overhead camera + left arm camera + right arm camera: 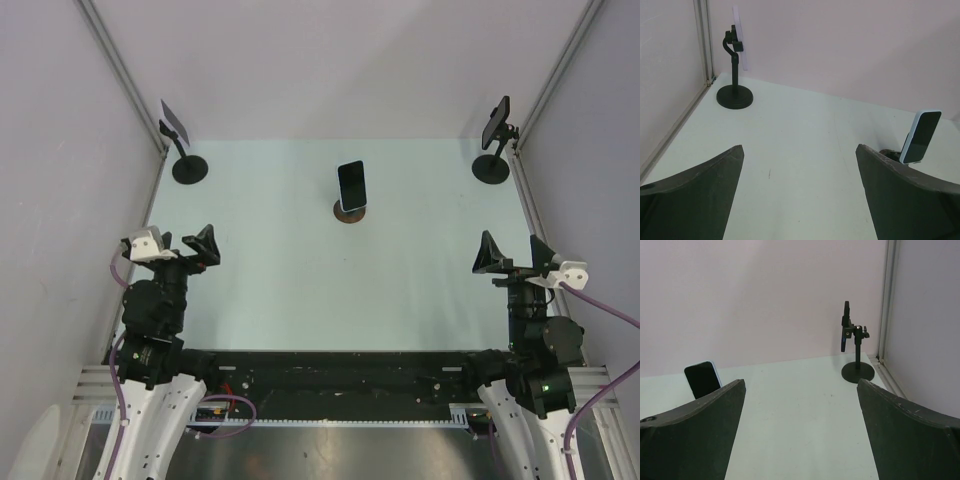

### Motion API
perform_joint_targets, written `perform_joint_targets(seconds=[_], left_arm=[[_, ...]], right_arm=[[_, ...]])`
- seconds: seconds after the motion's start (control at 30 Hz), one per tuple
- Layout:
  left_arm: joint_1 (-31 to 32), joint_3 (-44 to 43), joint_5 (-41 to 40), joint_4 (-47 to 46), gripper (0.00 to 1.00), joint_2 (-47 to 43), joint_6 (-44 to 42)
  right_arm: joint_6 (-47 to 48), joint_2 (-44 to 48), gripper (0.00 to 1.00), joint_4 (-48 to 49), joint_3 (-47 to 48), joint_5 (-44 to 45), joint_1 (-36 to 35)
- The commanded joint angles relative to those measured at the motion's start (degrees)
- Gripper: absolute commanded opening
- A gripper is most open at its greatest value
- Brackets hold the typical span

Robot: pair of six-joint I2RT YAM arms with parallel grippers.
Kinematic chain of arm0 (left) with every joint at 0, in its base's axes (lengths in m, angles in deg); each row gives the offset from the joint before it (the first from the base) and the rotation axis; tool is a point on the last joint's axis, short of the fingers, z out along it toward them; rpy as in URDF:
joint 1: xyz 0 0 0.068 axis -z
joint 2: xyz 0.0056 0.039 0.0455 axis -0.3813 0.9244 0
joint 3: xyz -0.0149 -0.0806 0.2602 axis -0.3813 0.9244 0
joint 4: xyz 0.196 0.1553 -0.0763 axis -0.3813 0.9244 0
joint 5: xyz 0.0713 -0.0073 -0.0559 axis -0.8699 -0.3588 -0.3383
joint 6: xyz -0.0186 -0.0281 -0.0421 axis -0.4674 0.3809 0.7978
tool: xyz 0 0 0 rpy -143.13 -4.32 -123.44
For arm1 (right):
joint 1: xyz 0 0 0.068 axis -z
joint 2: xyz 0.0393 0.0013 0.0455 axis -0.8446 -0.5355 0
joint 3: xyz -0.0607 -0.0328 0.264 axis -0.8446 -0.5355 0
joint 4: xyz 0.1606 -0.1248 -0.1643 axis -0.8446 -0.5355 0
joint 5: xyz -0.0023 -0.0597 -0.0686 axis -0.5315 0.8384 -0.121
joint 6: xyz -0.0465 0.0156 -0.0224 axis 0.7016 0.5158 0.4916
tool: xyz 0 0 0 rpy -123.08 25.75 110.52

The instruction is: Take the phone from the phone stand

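Plainly, one phone (351, 186) sits on the pale green table (270, 290), leaning back, dark screen up, on one small round phone stand (350, 212) at the middle of the far half. It is well apart from both arms.

Two taller pole stands occupy the far corners, the left corner stand (189, 168) and the right corner stand (491, 167); each carries one flat device on a clamp (so three stands in all).

Two grippers hover above the near part of the table. The left gripper (178, 248) has its fingers spread wide with nothing between them. The right gripper (513, 255) is likewise spread wide and holds nothing. Neither touches the phone.
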Motion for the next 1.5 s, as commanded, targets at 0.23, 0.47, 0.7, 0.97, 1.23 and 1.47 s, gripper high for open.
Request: perform_joint_targets(seconds=[0.23,0.47,0.7,0.97,1.23,1.47], left_arm=[[-0.2,0.0,1.8,-1.5,1.0,0.5,1.1],[0.2,0.1,1.4,-1.8,1.0,-0.4,1.3],[0.3,0.3,1.6,-1.8,1.0,-2.5,1.7],[3.0,0.4,1.3,-1.7,1.0,-3.2,1.7],[3.8,0.6,0.7,-1.8,1.0,-3.5,1.7],[4.1,0.6,0.3,-1.7,1.0,-2.9,1.8]], right_arm=[[-1.2,-1.9,1.0,3.9,-1.1,-5.4,0.1],[-7.4,-9.5,1.0,0.1,3.8,-8.8,0.1],[-14.7,-28.2,1.0,-1.4,10.8,-21.1,0.0],[-16.6,-48.8,1.0,6.1,13.4,-26.3,-1.2],[-10.9,-66.4,1.0,19.4,18.3,-28.2,-5.7],[-5.0,-81.6,1.0,26.7,27.2,-34.3,-7.4]])
